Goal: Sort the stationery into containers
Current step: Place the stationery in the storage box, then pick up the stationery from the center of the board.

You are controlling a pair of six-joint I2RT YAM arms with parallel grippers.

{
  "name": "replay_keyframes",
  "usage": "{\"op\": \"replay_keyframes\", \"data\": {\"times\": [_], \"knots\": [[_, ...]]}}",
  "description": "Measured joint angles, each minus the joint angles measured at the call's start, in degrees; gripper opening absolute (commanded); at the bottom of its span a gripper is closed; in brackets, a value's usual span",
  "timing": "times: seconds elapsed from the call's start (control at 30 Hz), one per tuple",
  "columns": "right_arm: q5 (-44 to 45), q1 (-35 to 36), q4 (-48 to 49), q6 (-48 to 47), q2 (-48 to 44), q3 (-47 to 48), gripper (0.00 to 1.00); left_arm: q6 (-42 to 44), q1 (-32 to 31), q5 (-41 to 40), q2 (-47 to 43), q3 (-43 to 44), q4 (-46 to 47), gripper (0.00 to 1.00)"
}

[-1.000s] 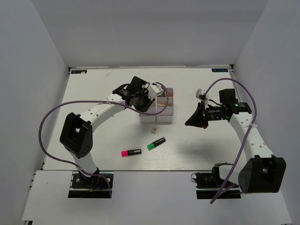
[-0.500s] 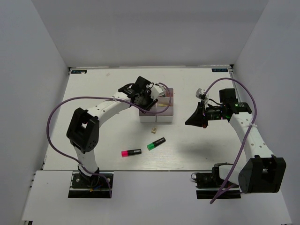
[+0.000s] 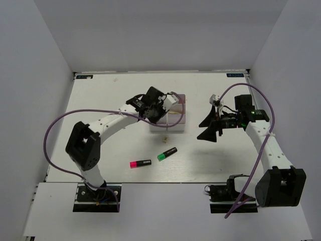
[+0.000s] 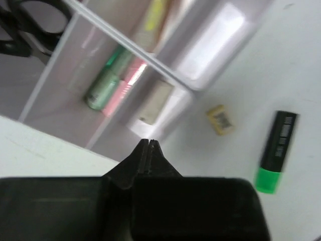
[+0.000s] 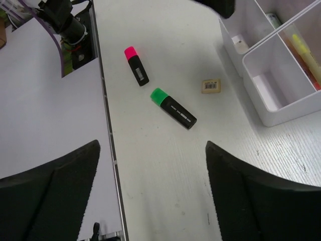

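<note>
Hovering the left tool point(image 4: 149, 145) pinched shut, empty, over the bins point(image 3: 176, 128) at centre; spreading the right tool point(image 3: 209, 128) wide at centre right. Judging the green highlighter point(image 3: 167, 153) (slanting up-right, below centre) about equally near both, lower left of the right tool.

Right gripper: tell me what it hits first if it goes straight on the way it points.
Probably the bare table: the open right gripper tilts only slightly down, towards the white surface well beyond the green highlighter. Depth is unclear, so on a steeper line the highlighter could come first.
</note>
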Motion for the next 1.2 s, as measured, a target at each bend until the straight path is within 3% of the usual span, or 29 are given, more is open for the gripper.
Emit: {"op": "replay_keyframes", "data": {"times": [0.07,0.13,0.23,0.27,0.3,0.33,0.53,0.73,1.2], "knots": [[-0.1,0.0,0.8,0.5,0.0,0.0,0.91,-2.9,-2.9,-1.3,-3.3,-2.5,0.0,0.35],[-0.2,0.0,2.1,2.2,-0.1,-0.4,0.91,-7.1,-6.3,-4.0,-6.1,-4.5,0.0,0.58],[1.3,0.0,5.3,5.4,-1.3,-2.6,0.91,-15.9,-11.3,-8.9,-7.7,-6.8,0.3,0.6],[2.6,0.0,6.4,6.4,-1.9,-3.3,0.72,-18.3,-12.4,-10.2,-7.5,-7.3,0.3,0.6],[4.1,0.0,7.9,7.8,-2.6,-4.1,0.41,-20.9,-13.1,-11.4,-7.0,-7.8,0.3,0.6],[5.9,0.0,9.2,8.9,-3.1,-4.5,0.0,-23.1,-13.6,-12.5,-6.5,-8.4,0.4,0.6],[15.4,0.0,14.9,15.7,-4.2,-4.7,0.0,-31.8,-14.2,-19.8,-1.9,-9.1,0.9,0.56],[18.2,0.0,17.1,18.0,-4.5,-5.7,0.0,-36.1,-14.4,-23.8,3.3,-8.8,1.7,0.53],[18.7,0.0,17.9,18.1,-4.5,-5.7,0.0,-44.0,-14.6,-21.4,5.3,-8.4,6.4,0.58]]}}
